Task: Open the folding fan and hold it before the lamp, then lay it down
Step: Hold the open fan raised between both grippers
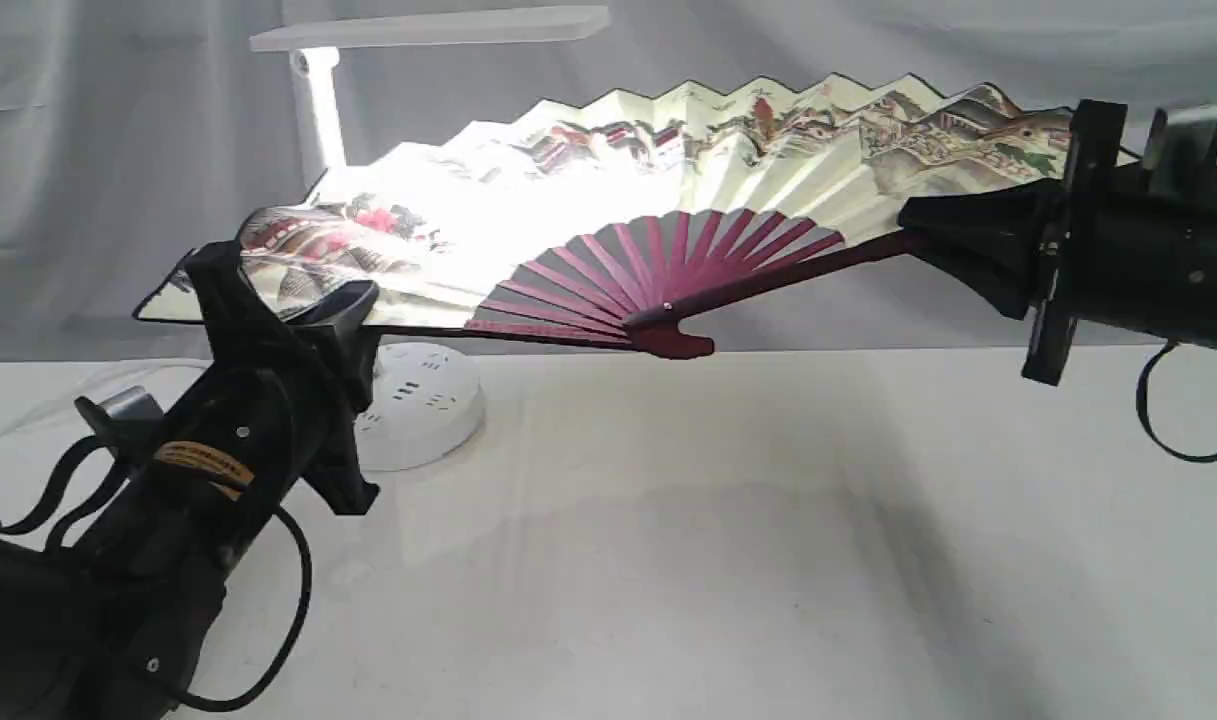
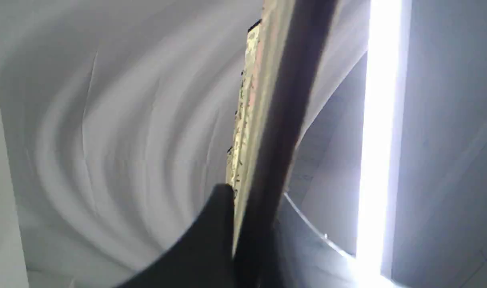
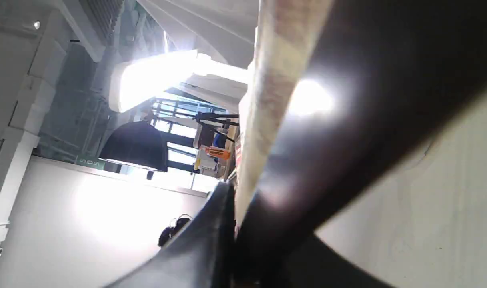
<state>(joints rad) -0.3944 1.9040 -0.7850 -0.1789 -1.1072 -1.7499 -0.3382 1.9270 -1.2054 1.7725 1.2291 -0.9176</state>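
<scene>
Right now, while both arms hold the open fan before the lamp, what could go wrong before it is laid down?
1. The left fingers and right fingers each pinch one outer rib of the folding fan. Pulling them apart any more may tear the paper leaf.
2. The left fingers hang close to the base of the lamp. Lowering there may knock it.
3. The fan is in the air above the table. A slipping grip would likely let it swing or drop.
</scene>
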